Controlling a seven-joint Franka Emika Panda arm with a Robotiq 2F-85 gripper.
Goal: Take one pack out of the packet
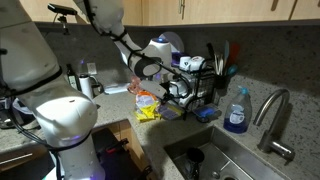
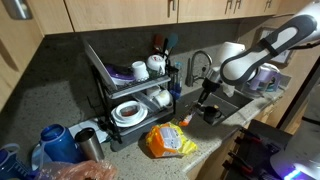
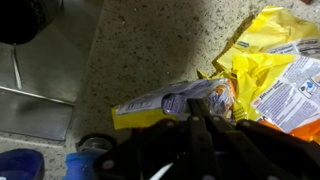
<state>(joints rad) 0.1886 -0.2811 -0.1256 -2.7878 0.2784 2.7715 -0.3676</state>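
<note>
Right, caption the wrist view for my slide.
Gripper pinching a small pack beside the open yellow packet on a speckled counter.

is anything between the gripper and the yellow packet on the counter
Nothing visible does. In the wrist view the gripper sits right at a small pack held in the air, clear of the yellow packet, with counter beside them. In an exterior view the dish rack stands apart, behind the packet.

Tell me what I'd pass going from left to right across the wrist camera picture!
steel sink → speckled counter → small pack → big yellow packet
</note>
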